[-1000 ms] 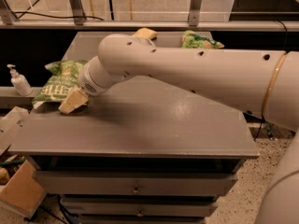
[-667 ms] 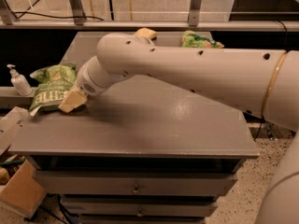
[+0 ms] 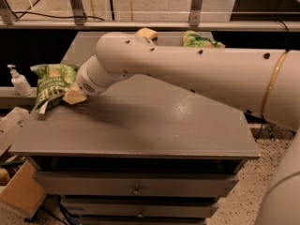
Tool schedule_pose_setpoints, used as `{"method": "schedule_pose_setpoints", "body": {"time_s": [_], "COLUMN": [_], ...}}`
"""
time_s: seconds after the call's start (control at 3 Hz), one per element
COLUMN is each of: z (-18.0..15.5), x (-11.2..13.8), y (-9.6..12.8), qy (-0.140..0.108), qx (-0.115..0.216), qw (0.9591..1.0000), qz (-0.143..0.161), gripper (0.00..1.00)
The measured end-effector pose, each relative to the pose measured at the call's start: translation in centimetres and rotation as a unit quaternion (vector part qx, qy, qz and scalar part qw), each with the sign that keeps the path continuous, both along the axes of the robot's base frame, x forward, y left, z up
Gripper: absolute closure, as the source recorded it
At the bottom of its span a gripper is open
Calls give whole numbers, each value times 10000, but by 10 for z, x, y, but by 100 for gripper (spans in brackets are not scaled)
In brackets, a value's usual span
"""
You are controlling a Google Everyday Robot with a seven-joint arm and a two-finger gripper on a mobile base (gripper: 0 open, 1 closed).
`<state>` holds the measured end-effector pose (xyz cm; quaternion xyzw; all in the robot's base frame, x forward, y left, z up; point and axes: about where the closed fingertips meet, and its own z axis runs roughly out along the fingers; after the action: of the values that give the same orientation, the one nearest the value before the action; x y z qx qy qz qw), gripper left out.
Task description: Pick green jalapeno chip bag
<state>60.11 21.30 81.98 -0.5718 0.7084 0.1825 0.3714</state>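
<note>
The green jalapeno chip bag (image 3: pixel 50 84), green foil with white block lettering, stands tilted at the left edge of the grey table (image 3: pixel 140 125). My gripper (image 3: pixel 71 96), with yellowish fingers, is at the end of the big white arm that reaches across the table from the right. It is closed on the bag's right lower side and holds it partly past the table's left edge. The arm hides the gripper's far side.
A smaller bright green bag (image 3: pixel 201 39) and a yellow object (image 3: pixel 146 33) lie at the table's back edge. A white pump bottle (image 3: pixel 18 81) stands on a ledge to the left. Cardboard boxes (image 3: pixel 18 191) sit on the floor below left. Drawers (image 3: pixel 136 189) are under the tabletop.
The gripper has closed on the chip bag, near the table's left edge. The bag now sits more upright.
</note>
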Motion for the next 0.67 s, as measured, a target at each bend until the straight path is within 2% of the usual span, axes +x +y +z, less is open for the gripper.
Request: {"method": "schedule_pose_setpoints", "body": {"time_s": [0.33,0.67], "z": [0,32], "x": [0,5], "y": [0,-8], "qy": [-1,-310], "qx": [0,86], "qw": [10000,9994], "qz": [0,-87], "gripper": [100,100]}}
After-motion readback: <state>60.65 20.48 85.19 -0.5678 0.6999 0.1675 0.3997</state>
